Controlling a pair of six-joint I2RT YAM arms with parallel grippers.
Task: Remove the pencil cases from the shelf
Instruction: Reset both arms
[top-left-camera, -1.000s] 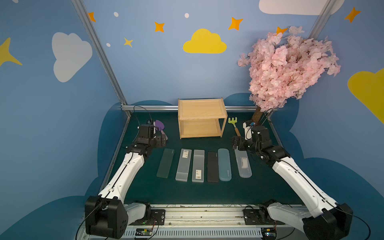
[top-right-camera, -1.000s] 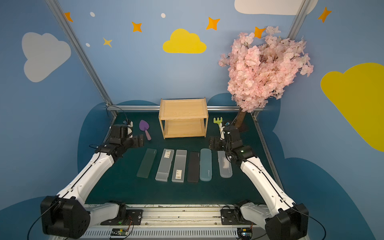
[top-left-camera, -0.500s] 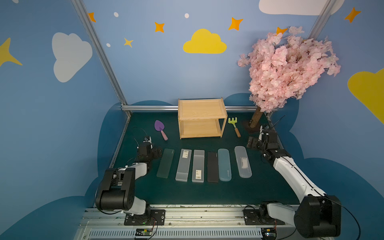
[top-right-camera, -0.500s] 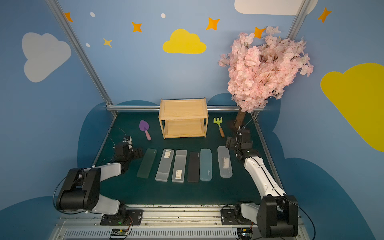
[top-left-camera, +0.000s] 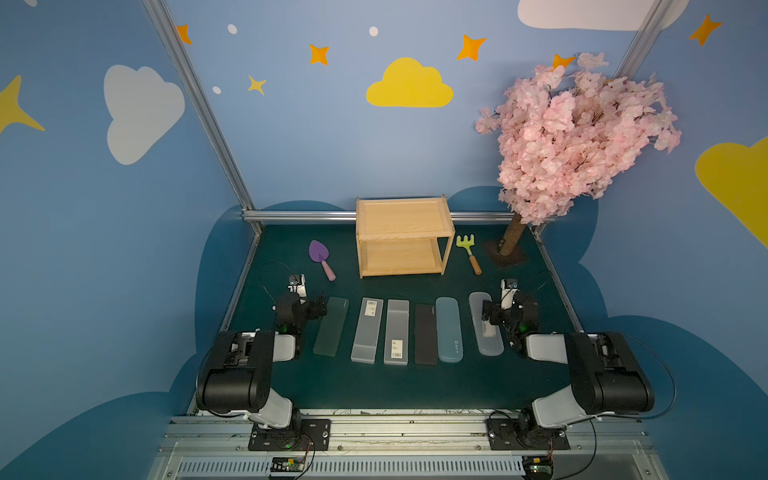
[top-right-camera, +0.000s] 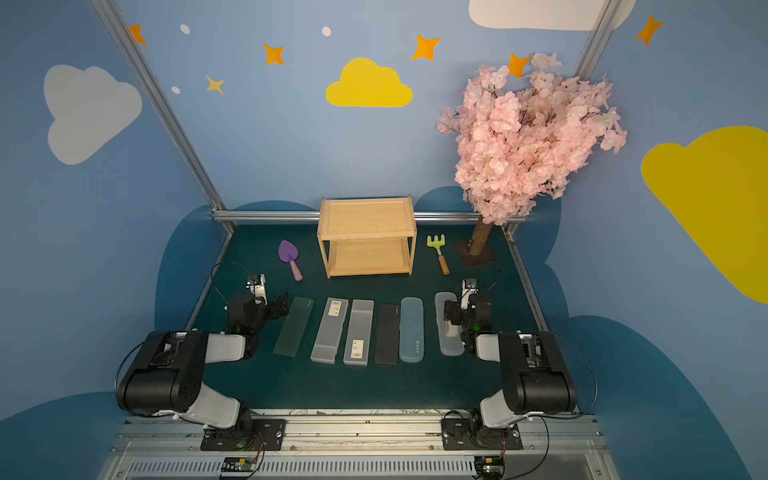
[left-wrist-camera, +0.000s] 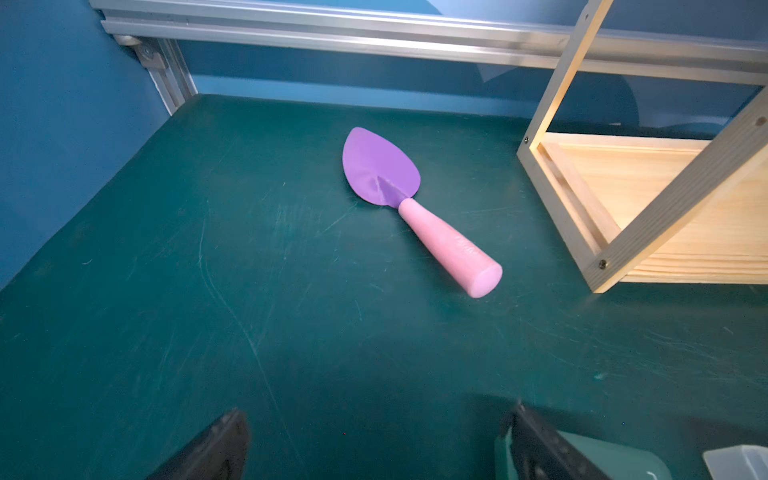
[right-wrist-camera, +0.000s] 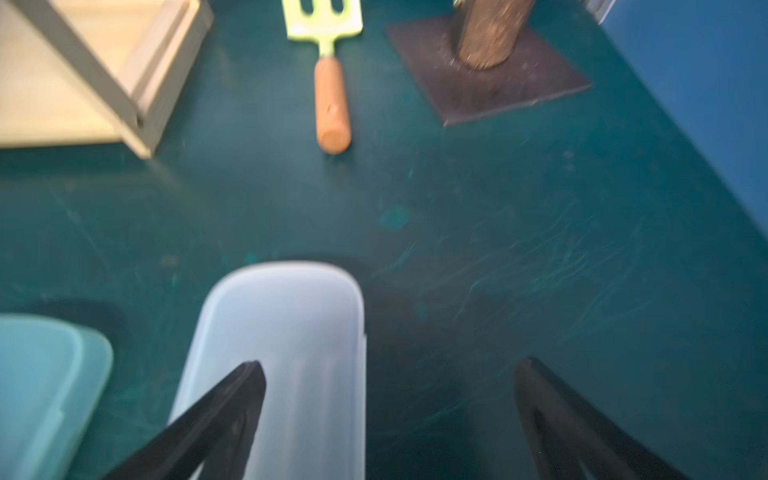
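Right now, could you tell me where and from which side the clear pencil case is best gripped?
Likely across its narrow width at mid-length, from straight above: the clear case lies flat on the mat, long and slim, bare mat along both long edges. The right gripper is nearest.

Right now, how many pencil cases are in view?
6, in one row on the mat before the empty shelf, left to right: dark green, frosted grey, second frosted grey, black, teal, clear. None seems hidden.
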